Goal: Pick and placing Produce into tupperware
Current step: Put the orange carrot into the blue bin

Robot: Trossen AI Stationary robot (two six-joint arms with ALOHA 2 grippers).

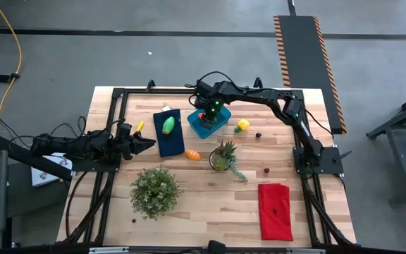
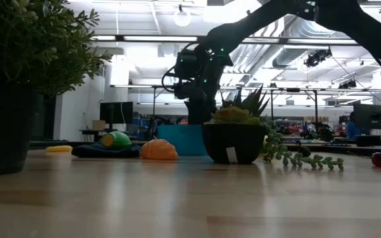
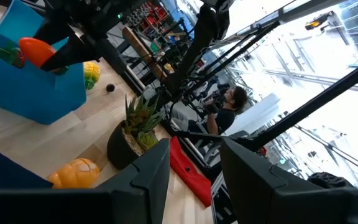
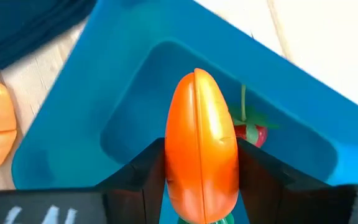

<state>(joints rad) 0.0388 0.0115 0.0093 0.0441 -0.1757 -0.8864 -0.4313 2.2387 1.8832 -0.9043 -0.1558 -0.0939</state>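
My right gripper (image 1: 210,113) hangs over the bright blue tub (image 1: 204,127), shut on an orange carrot (image 4: 201,146). A small red piece with a green stem (image 4: 251,132) lies inside the tub. The green oval (image 1: 168,125) lies on the dark blue cloth (image 1: 169,134). An orange oval (image 1: 193,154) and a yellow lemon (image 1: 243,125) rest on the table. My left gripper (image 1: 145,143) waits open near the cloth's left edge. In the low view the tub (image 2: 179,139) stands behind the orange oval (image 2: 159,149). My right gripper pinches the carrot's orange body (image 4: 174,168) between its two fingers (image 4: 143,171), one on each side. The fingers come from above, pointing down, and the carrot lies across them, roughly level. It is lowered to the tub's rim.
A spiky plant in a dark pot (image 1: 223,156) stands near the tub, a bushy potted plant (image 1: 154,189) nearer the table's front. A red cloth (image 1: 274,209) lies front right. Small dark pieces (image 1: 258,135) (image 1: 265,169) and a yellow piece (image 1: 140,126) dot the table. A person (image 3: 232,102) sits beyond.
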